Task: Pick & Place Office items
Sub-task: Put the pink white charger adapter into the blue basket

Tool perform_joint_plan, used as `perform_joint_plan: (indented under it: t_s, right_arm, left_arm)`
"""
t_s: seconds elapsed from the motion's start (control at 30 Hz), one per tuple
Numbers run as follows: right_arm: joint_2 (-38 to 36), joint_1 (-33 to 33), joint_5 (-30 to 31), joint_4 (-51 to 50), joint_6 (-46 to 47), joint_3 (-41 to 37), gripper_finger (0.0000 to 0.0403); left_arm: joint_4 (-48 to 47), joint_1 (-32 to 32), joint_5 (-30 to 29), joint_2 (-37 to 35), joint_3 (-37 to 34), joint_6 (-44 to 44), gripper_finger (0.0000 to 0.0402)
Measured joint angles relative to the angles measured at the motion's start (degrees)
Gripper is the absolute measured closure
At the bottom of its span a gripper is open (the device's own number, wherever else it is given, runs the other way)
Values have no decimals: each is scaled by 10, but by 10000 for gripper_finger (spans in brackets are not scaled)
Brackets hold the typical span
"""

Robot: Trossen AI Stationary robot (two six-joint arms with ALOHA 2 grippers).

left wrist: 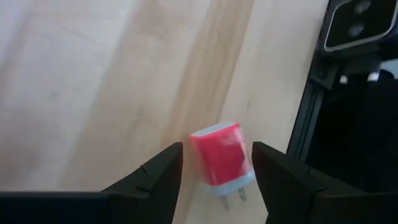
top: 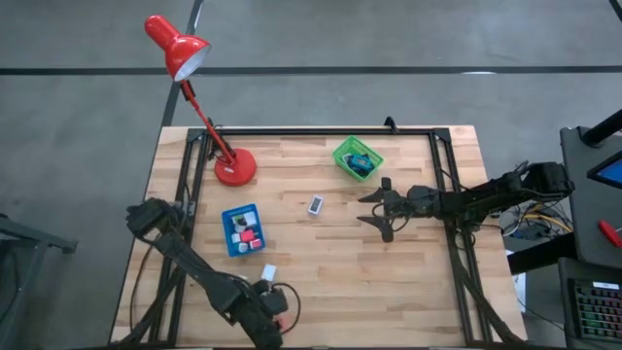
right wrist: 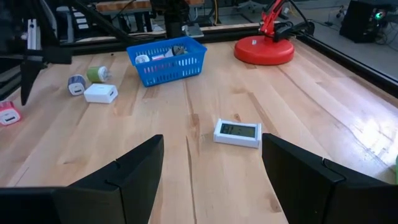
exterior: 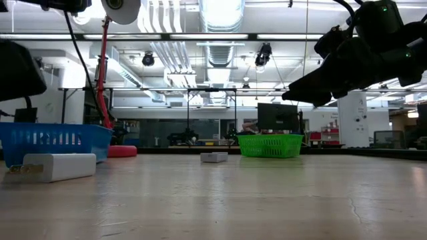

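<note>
Left gripper [left wrist: 214, 171] fingers apart astride red charger [left wrist: 221, 158]; right gripper [top: 374, 209] spread, aloft.

I see red charger [left wrist: 221, 157] flat on wood near table edge; white block [right wrist: 101, 93] beside; grey rectangular piece [right wrist: 237, 132] mid-table

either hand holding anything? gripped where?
Nothing held. Left hand is open around the red-and-white plug-in charger block lying on the table; right hand open, empty.
</note>
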Motion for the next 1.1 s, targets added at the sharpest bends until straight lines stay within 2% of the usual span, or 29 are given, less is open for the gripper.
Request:
perform_joint_plan:
  t_s: [0.1,0.3,0.6,0.7,0.87,1.1]
  right_arm:
    - [0,0,0,0,0,0,140]
    - [0,0,-1,1,0,0,140]
    - [0,0,-1,1,-2,0,140]
    - [0,0,0,1,-2,0,140]
    - [0,0,0,1,-2,0,140]
    - [0,0,0,1,0,0,140]
  left_arm:
    - [-15,0,25,27,29,10,202]
    - [-87,0,35,65,88,30,202]
    - [-96,0,36,86,99,56,204]
    - [-99,0,30,86,99,66,220]
    - [-100,-1,27,86,98,94,273]
    - [-99,-6,25,86,98,143,273]
